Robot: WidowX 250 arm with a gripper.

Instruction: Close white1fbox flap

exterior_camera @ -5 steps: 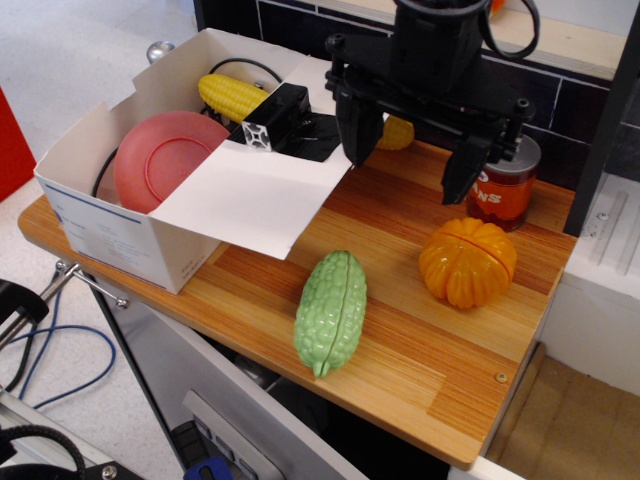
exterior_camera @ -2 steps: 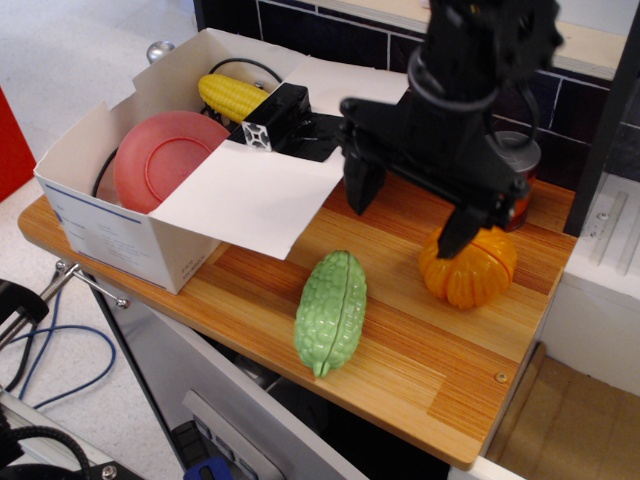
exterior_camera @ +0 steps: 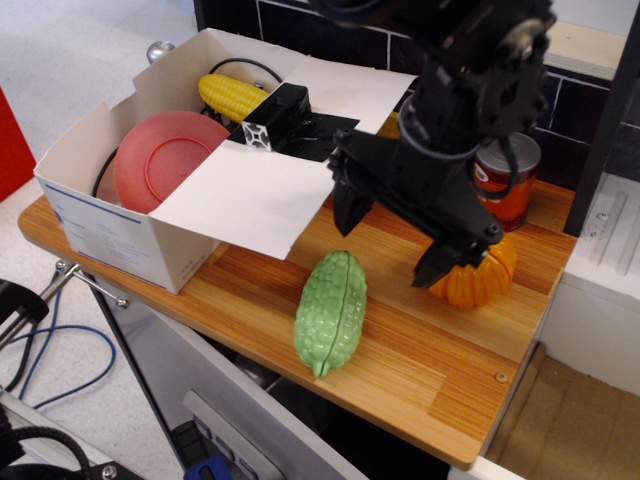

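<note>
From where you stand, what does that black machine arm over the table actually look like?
The arm is matte black all over, built from chunky, rounded blocks. A thin black cable loops around its lower part. Its end effector is a wide black crossbar with small screws and two tapered, wedge-shaped black fingers pointing down. No coloured markings or labels show on it.

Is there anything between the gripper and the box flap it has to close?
No. In the observation.image view only bare wooden tabletop separates the open gripper from the flap; the green gourd toy lies nearer the camera.
</note>
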